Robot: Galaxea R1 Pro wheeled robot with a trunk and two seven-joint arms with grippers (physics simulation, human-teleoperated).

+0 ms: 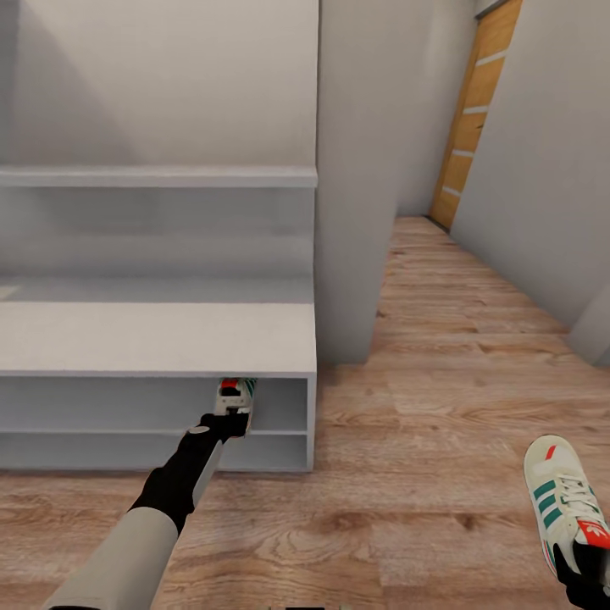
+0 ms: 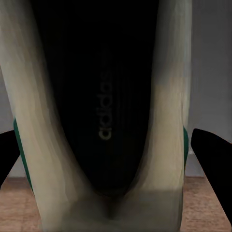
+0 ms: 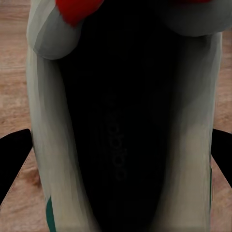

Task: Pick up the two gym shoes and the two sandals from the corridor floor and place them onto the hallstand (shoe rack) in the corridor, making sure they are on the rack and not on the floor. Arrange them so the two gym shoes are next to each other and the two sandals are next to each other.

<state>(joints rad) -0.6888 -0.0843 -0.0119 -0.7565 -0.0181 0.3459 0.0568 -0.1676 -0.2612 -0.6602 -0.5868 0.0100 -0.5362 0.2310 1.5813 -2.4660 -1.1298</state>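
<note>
The pale grey hallstand (image 1: pixel 152 339) stands at the left on the wood-plank corridor floor (image 1: pixel 440 407). My left gripper (image 1: pixel 232 421) reaches into the right end of its upper low compartment, shut on the heel of a cream gym shoe (image 1: pixel 235 391) with green stripes. In the left wrist view that shoe's dark insole (image 2: pixel 104 111) lies between the black fingers (image 2: pixel 212 154). My right gripper (image 1: pixel 586 569) is shut on the second gym shoe (image 1: pixel 559 496), held over the floor at the lower right; its red tongue label (image 3: pixel 77 12) is close up. The sandals are out of view.
A grey wall pillar (image 1: pixel 356 169) stands right beside the hallstand's end. The corridor runs back to a wooden door (image 1: pixel 474 110) at the far right. A grey wall (image 1: pixel 542 186) bounds the right side. Open floor lies between the hallstand and my right arm.
</note>
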